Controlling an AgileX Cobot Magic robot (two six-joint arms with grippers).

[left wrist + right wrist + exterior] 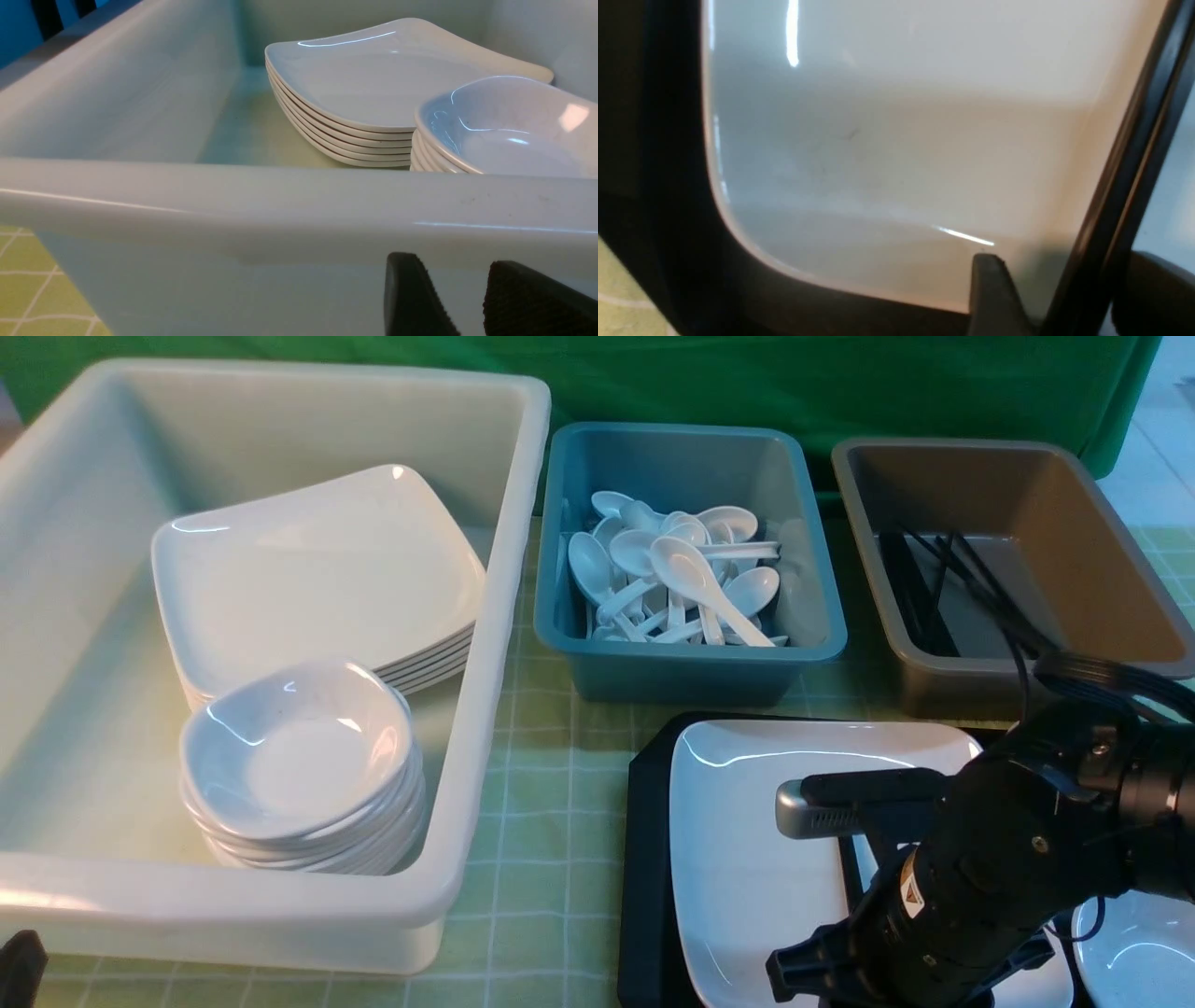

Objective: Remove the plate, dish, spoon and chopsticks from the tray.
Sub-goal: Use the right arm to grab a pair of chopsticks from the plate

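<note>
The black tray (649, 859) lies at the front right with the white square plate (747, 859) on it. My right arm hangs low over the plate's right side. In the right wrist view the black chopsticks (1125, 186) run across the plate (901, 140), between the fingers of my open right gripper (1069, 275), and one fingertip (990, 280) stands clear of them. A small white dish (1134, 947) shows partly at the tray's right. The spoon is hidden. My left gripper (460, 280) is open and empty in front of the cream tub's near wall (280, 210).
The cream tub (485, 709) at the left holds a stack of square plates (317, 579) and a stack of small bowls (299, 756). Behind the tray stand a teal tub (691, 663) of white spoons and a brown tub (1027, 569) with black chopsticks. A green checked cloth covers the table.
</note>
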